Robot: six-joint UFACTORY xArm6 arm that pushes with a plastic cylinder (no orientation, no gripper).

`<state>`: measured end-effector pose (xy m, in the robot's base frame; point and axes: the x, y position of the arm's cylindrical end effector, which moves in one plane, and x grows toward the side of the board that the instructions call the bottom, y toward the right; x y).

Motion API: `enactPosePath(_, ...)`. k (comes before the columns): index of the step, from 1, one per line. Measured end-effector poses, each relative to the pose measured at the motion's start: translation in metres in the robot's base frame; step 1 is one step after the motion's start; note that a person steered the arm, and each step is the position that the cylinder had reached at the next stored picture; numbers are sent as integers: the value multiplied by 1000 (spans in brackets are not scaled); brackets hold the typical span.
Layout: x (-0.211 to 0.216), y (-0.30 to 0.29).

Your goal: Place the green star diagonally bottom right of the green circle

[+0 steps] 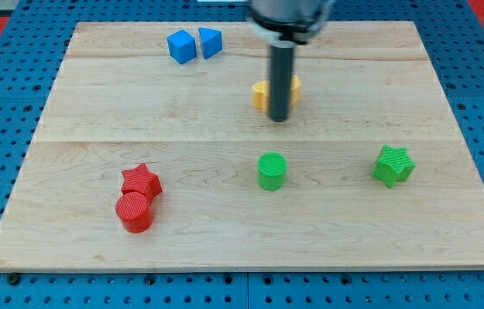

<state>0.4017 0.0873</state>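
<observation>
The green star (pixel 393 165) lies at the view's right, level with the green circle (pixel 271 170), which sits near the board's middle. The star is well to the right of the circle, not below it. My tip (pixel 280 118) stands above the green circle toward the view's top, right in front of a yellow block (pixel 263 93) that the rod partly hides. The tip is apart from both green blocks.
A blue cube (pixel 181 46) and a blue triangle-like block (pixel 210 42) sit side by side at the view's top left. A red star (pixel 142 180) touches a red circle (pixel 135 211) at the lower left. The wooden board (pixel 448 232) ends near the view's bottom.
</observation>
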Motion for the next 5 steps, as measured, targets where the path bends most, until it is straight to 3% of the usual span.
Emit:
enactPosePath(1,15,127)
enactPosePath(2,72,182)
enactPosePath(4,94,72)
enactPosePath(5,94,71)
